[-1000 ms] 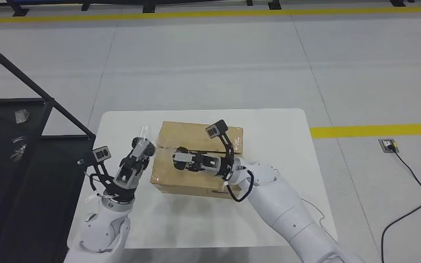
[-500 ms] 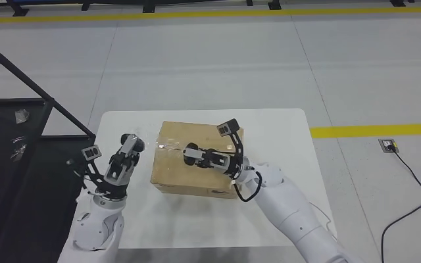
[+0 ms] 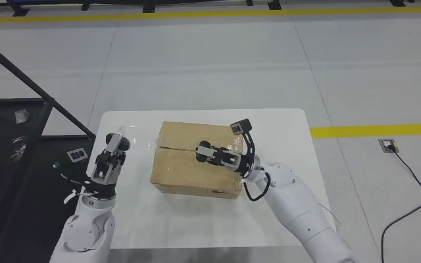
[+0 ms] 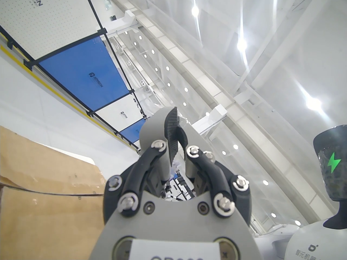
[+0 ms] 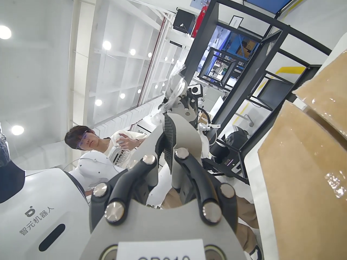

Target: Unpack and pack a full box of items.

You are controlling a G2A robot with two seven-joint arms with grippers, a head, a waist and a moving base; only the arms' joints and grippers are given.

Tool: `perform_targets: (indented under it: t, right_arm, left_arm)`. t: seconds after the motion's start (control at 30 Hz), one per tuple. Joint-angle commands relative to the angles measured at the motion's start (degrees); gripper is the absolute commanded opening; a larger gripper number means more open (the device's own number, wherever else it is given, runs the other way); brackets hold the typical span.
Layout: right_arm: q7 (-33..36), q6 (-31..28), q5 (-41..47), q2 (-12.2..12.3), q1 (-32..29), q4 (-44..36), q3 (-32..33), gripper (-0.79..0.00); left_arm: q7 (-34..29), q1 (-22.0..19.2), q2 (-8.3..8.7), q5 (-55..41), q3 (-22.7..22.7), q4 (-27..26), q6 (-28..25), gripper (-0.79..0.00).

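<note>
Count: one cardboard box (image 3: pixel 191 164), one piece of clear film (image 5: pixel 174 81), two grippers.

The box stands near the middle of the white counter (image 3: pixel 276 131), with its top flaps down and a seam running across the top.

The left gripper (image 3: pixel 117 139) is held off the left side of the box, well apart from it and pointing upward. Its fingers (image 4: pixel 173 125) are pressed together at the tips and pinch the crumpled clear film, which sticks out above them.

The right gripper (image 3: pixel 202 148) is above the top of the box, near the seam. Its fingers (image 5: pixel 169 133) are closed against each other with nothing visible between them. Contact with the cardboard cannot be determined.

Change from one second ago: the left gripper has moved from the left edge of the box out to open counter, taking the film with it. The right gripper has shifted along the seam toward the right side of the box. The box has not moved.
</note>
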Motion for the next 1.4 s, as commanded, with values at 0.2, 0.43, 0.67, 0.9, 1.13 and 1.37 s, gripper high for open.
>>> perform_targets:
  t: [0.2,0.43,0.67,0.9,1.13,1.37]
  right_arm:
    - [-0.35,-0.35,-0.88,1.02,-1.24,-1.58,1.74,-0.785]
    - [-0.66,-0.65,-1.57,1.41,-1.49,-1.63,2.72,-0.785]
    - [-0.85,-0.84,-2.06,1.65,-1.92,-1.97,3.41,-0.785]
    - [-0.99,-0.57,-3.22,1.72,-1.96,-1.92,3.45,-0.785]
    - [-6.35,-0.83,-14.05,1.53,-1.5,-3.65,1.6,-0.742]
    - [-11.57,0.78,-22.59,1.5,-1.98,-5.96,0.64,0.0]
  left_arm:
    - [-0.21,0.01,0.11,-0.2,-0.92,1.47,-0.33,-0.785]
    - [-0.27,0.21,0.18,-0.85,-1.57,1.83,-0.47,-0.785]
    - [-0.3,0.16,0.21,-1.58,-1.91,2.0,-0.34,-0.785]
    - [-0.68,-0.1,0.2,-1.83,-1.64,2.1,-0.3,-0.785]
    - [-0.93,-0.13,0.14,-3.57,-1.11,0.24,0.65,-0.785]
    - [-1.96,0.25,0.34,1.96,-1.83,-2.32,-0.19,-0.785]
